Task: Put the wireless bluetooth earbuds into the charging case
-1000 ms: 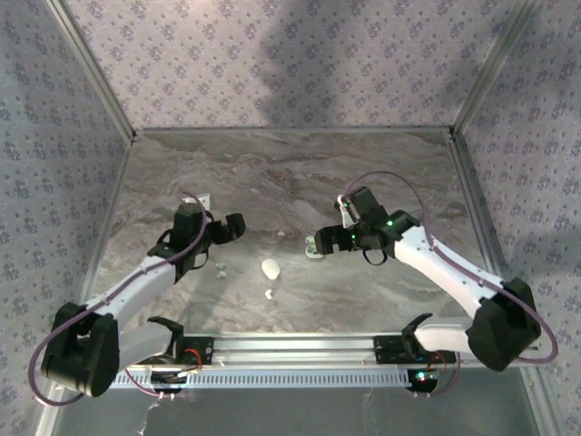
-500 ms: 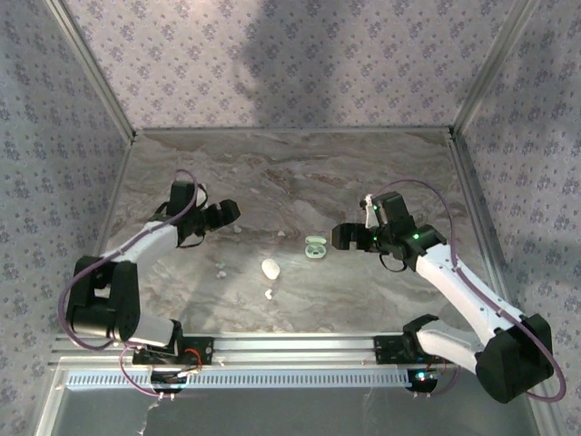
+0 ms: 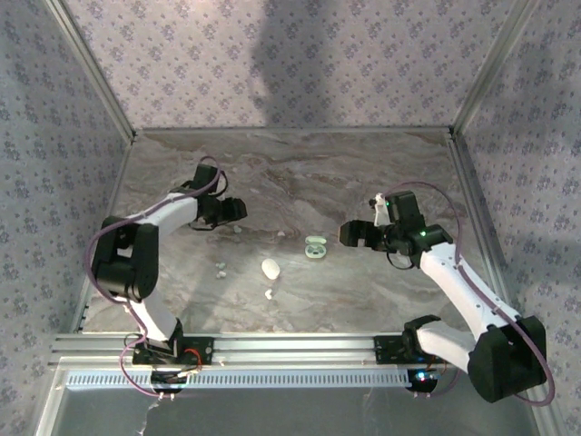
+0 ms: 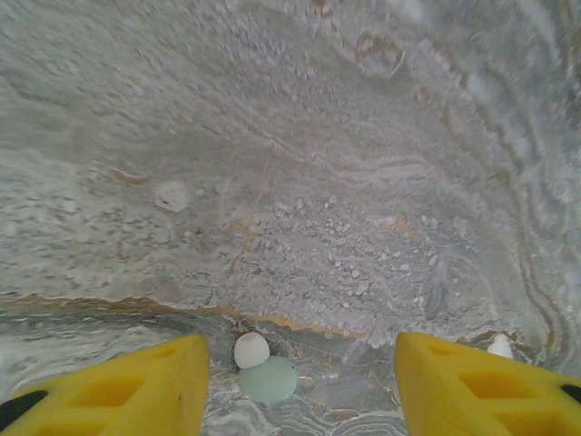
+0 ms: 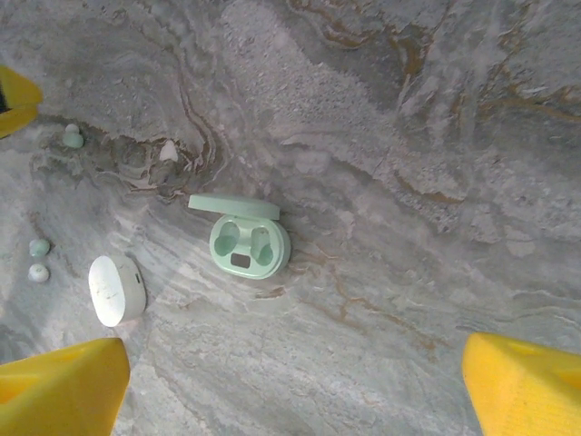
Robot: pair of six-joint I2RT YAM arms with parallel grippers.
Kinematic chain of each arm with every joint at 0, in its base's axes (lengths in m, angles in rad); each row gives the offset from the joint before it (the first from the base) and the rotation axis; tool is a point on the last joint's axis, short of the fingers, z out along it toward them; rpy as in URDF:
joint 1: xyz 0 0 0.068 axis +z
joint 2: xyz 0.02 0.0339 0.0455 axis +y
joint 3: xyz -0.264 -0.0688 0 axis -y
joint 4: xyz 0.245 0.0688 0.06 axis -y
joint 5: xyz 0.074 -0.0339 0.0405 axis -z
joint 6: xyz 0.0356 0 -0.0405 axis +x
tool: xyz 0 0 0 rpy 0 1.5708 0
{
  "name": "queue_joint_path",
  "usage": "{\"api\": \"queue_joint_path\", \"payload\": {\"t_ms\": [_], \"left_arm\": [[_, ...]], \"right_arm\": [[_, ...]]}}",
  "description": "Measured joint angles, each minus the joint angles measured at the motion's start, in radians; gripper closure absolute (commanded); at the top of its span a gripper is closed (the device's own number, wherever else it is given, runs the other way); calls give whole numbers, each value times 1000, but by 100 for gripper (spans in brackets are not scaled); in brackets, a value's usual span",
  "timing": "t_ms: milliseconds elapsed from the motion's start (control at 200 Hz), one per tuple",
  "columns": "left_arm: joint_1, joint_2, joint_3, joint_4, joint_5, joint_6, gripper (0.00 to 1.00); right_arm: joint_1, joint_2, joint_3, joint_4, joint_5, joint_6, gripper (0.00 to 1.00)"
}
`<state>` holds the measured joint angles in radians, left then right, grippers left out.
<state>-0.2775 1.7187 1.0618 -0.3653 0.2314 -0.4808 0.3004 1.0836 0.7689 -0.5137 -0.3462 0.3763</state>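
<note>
Between the part-open, empty jaws of the left gripper, which has swung toward the far left, lies a tiny pale-green plastic earbud, ready for pickup. At centre, the right gripper, jaws wide, has backed off the lid-up mint plastic charging case. Its sockets look empty, and open marbled grey table lies to its right and far side.

From above, the earbuds are mere specks.
</note>
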Motion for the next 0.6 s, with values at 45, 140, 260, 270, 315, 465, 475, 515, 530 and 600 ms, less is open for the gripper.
{"api": "queue_joint_path", "payload": {"t_ms": [45, 140, 260, 270, 315, 465, 475, 515, 530, 600], "left_arm": [[-6, 19, 7, -8, 0, 1, 42], [-14, 48, 19, -27, 0, 2, 45], [-26, 74, 37, -41, -16, 1, 49], [-27, 76, 38, -43, -16, 2, 49], [-31, 79, 42, -48, -23, 3, 51], [-41, 85, 45, -66, -49, 4, 54], [-43, 85, 45, -68, -50, 5, 55], [-46, 85, 45, -71, -56, 6, 56], [-47, 85, 45, -73, -60, 5, 57], [-53, 85, 45, -80, -69, 5, 60]], "right_arm": [[-2, 6, 0, 2, -10, -2, 8], [-5, 13, -2, 6, -26, -3, 11], [-11, 14, -6, 13, -45, -4, 14], [-11, 14, -6, 14, -45, -3, 14], [-13, 16, -8, 17, -53, -4, 15], [-17, 22, -13, 25, -68, -4, 19], [-17, 22, -13, 25, -68, -3, 19], [-18, 26, -13, 25, -71, -3, 20], [-19, 28, -13, 25, -72, -4, 20], [-20, 35, -14, 26, -78, -4, 22]]}}
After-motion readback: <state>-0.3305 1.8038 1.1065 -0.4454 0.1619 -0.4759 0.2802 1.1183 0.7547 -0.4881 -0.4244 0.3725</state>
